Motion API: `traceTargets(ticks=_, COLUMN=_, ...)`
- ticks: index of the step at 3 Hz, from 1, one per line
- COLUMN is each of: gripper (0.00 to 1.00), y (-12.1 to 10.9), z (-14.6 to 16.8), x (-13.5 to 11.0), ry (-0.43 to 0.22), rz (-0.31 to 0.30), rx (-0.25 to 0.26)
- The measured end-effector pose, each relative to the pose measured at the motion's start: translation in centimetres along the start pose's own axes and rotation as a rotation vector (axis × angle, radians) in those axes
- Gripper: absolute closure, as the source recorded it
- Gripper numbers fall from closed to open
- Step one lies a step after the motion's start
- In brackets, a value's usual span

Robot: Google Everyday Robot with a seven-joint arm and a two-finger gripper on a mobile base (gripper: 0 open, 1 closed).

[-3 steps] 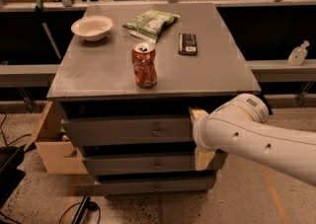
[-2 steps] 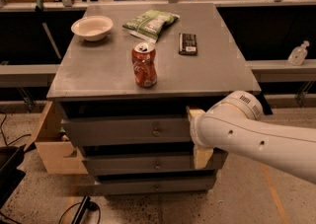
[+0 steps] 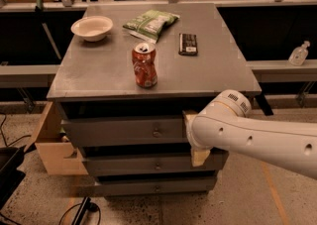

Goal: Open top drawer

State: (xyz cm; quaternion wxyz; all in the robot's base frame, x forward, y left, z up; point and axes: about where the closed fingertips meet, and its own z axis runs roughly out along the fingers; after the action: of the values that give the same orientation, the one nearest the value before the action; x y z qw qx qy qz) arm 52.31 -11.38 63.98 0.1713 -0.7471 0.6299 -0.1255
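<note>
end effector (image 3: 190, 120) at top drawer (image 3: 124, 131), just right of knob (image 3: 156, 132) — open or closed, can't tell | grip drawer's right end, pull straight out

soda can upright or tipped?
Upright: the can stands on its base on the table, tab end up. Gripper is at the top drawer, at its right end.

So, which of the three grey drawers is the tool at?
The top drawer, under the tabletop: the tool sits at its right end; the others lie lower.
</note>
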Motion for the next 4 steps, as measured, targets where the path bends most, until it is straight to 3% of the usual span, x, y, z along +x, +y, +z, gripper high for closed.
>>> traceTargets(ticks=1, gripper=0.41, y=1.89, z=0.28, x=0.54, ry=0.002, rz=-0.007, rx=-0.063)
traceTargets(ticks=3, gripper=0.88, y=2.11, z=-0.13, x=0.54, ry=0.000, rz=-0.010, rx=-0.071)
traceTargets(ticks=4, gripper=1.00, y=2.03, z=-0.35, x=0.53, ry=0.000, rz=-0.010, rx=-0.071)
